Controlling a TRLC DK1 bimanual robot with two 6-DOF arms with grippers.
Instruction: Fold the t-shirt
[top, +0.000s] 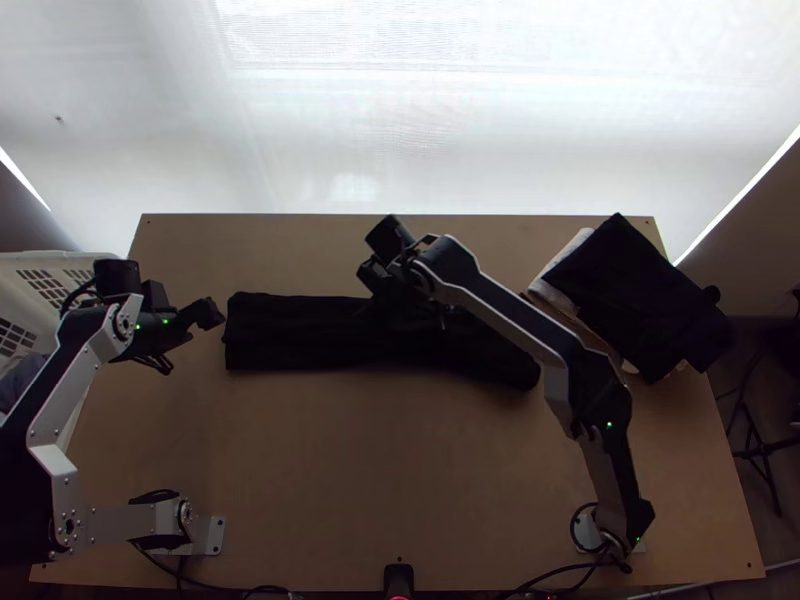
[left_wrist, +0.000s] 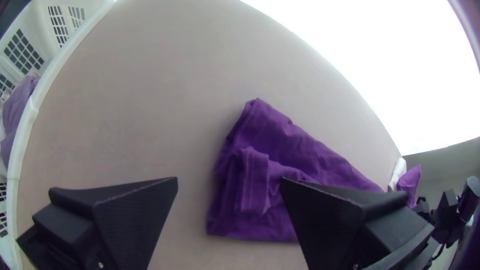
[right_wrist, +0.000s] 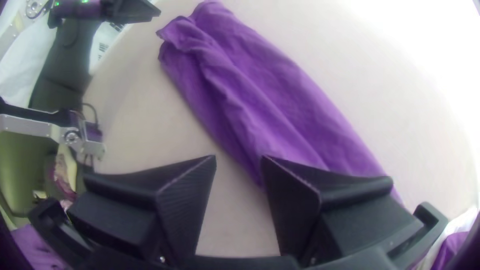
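Two empty grips, the left wide, the right about half open: the left end effector (left_wrist: 229, 180) just off the left end of the purple cloth t-shirt (top: 285, 335), a strip running left to right on the light wooden desk (top: 350, 470); the right end effector (right_wrist: 239, 157), nearer, over its middle.

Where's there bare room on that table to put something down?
The widest bare patch of table lies between the two arms' bases and the t-shirt's near side. A narrower strip runs between the shirt and the table's far edge. It's crowded over the shirt's middle, under the right gripper; by the shirt's left end, near the left gripper; and around the cloth pile at right.
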